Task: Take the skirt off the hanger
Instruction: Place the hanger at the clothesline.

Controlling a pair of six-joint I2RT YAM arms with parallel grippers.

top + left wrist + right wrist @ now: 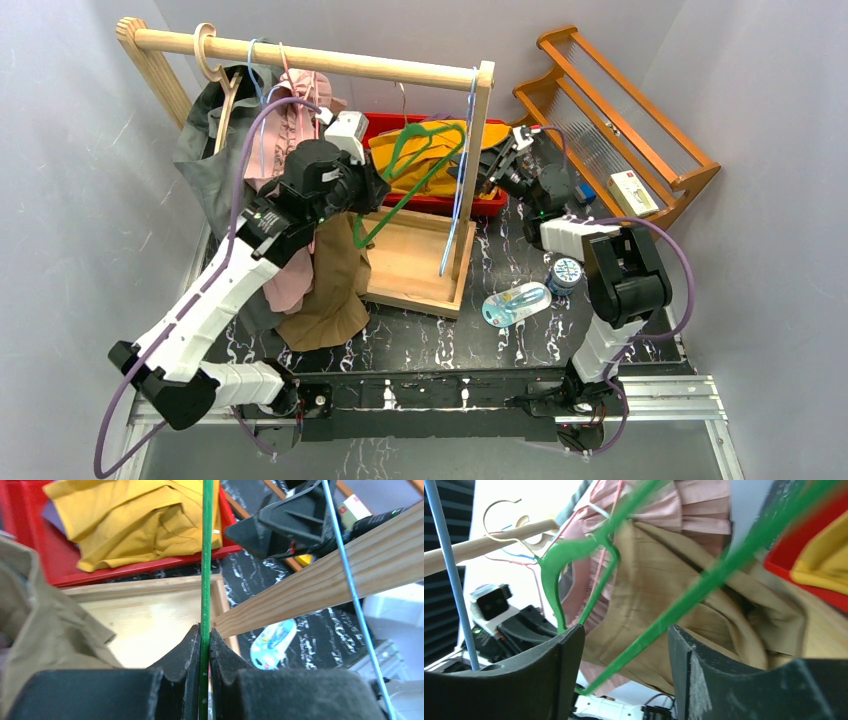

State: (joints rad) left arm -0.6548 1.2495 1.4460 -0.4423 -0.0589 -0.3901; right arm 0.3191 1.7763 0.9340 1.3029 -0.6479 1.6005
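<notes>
Skirt (328, 292): one tan woven garment, matte and softly creased, hanging in loose folds at the front-left corner of the rack's base, beside the left arm and in front of a pink pleated garment (285, 140). The empty green hanger (205, 555) passes in front of it.

Hanger: one, of smooth green plastic with thin round bars and a curved shoulder, lying tilted across the rack opening.

Left end effector (205, 630): black fingers pressed together on a bar of the green hanger, which runs straight up between them.

Right end effector (624, 632): black fingers standing apart, with a green bar crossing the gap between them and the tan cloth behind it.

Rack (300, 55): pale wood, with one round rail on square posts above a shallow wooden tray base (415, 265). It carries three garments: the tan one, the pink pleated one and a grey one (205, 150). One thin blue wire hanger (350, 580) hangs at the right post.

Red bin (55, 560): one, of glossy plastic, behind the base, holding one folded yellow garment (140, 520) and a purple one.

Slatted stand (620, 110): one, of orange-brown wood, at the far right.

Surface (500, 350): black with white marbling.
</notes>
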